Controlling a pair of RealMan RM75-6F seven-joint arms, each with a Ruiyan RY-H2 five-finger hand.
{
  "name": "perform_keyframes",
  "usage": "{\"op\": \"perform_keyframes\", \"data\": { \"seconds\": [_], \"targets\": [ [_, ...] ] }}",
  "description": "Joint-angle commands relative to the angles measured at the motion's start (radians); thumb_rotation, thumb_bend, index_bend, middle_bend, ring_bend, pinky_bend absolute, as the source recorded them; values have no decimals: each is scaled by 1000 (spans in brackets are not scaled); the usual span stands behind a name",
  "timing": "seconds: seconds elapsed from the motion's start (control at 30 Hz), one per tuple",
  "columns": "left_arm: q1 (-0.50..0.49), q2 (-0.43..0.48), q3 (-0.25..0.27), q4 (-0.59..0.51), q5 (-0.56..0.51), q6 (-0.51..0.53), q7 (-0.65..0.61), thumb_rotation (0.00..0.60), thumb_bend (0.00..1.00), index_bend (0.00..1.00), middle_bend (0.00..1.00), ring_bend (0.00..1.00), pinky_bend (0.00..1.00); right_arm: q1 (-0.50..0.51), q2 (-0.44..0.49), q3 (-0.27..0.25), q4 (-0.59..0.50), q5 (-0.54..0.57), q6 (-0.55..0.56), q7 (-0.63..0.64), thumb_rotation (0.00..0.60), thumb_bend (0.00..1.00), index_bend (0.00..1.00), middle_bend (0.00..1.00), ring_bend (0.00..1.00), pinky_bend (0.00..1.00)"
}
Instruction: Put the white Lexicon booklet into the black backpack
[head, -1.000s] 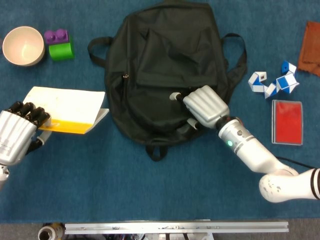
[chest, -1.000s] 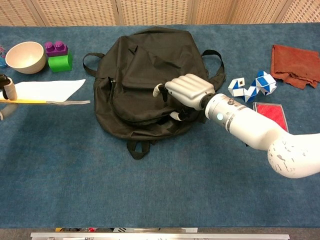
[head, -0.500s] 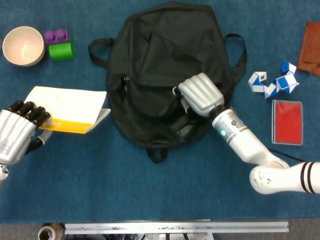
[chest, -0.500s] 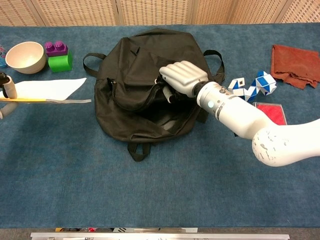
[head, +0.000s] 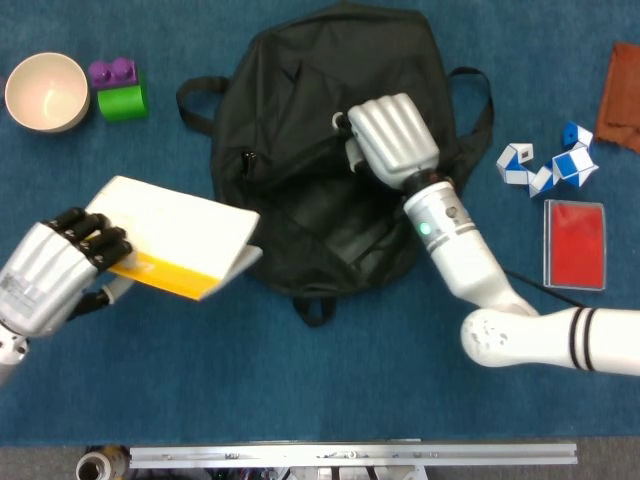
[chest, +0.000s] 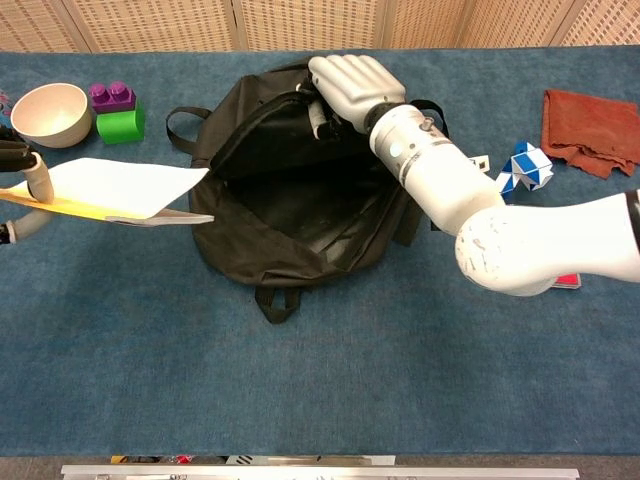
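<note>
Black backpack (head: 300, 215) lies flat at the table's (head: 330, 390) mid-back, main compartment gaping open; chest view shows the dark inside. R hand (head: 392, 137) grips the upper flap of the bag near the zip edge, fingers curled over the fabric, holding it lifted up & back; the white forearm runs from there toward the front-right of the table. L hand (head: 60, 272) at the left edge of the table holds the white Lexicon booklet (head: 180, 232) by its near-left end, dark fingers (head: 95, 235) on top of the cover. Booklet is off the table surface, roughly level per chest view (chest: 115, 188), yellow band along its near edge, its far corner just at the bag's left side, overlapping the bag's edge in head view; not inside the opening. Back-left corner: cream bowl (head: 46, 91), beside it a purple block (head: 112, 71) sitting on/against a green block (head: 123, 101). Right side of table: blue & white snake-twist puzzle (head: 548, 163), a red card case (head: 574, 244) just in front of it, and a rust-brown cloth (head: 620, 98) at the back-right edge. In chest view the arm partly hides puzzle & red case.
</note>
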Motion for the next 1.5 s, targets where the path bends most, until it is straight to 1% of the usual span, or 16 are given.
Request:
{"op": "perform_keyframes", "data": {
  "seconds": [0.03,0.17,0.33,0.63,0.83,1.07,1.23,1.5],
  "targets": [
    [-22,6,5,-22,24,-5,-7,600,340,665,598,488,519,22,-23,29,4,14,27,-12,600,907,893,763,747,923],
    [-54,-2,2,-47,49,-26,-1,600,340,664,598,488,518,45,-43,56,11,17,55,-15,600,907,893,765,748,923],
    [-87,-20,-4,-69,67,-49,5,600,340,664,598,487,519,60,-64,68,35,9,81,-10,600,907,893,766,748,923],
    [-157,-64,-26,-103,95,-90,9,600,340,664,598,487,519,83,-108,98,112,-24,104,52,600,908,893,769,751,922],
    [-209,-103,-48,-118,90,-140,12,600,340,664,597,485,519,88,-118,117,125,-36,116,83,600,907,893,769,751,923],
    [-255,-152,-71,-108,55,-197,11,600,340,663,596,484,519,74,-95,114,84,-38,109,98,600,908,893,769,751,923],
    [-269,-178,-82,-89,29,-214,17,600,340,662,596,483,518,62,-66,119,32,-15,101,94,600,907,893,769,751,922],
    [-296,-225,-97,-75,-1,-234,16,600,340,661,596,480,518,63,-49,138,6,10,101,104,600,907,894,769,751,923]
  ]
}}
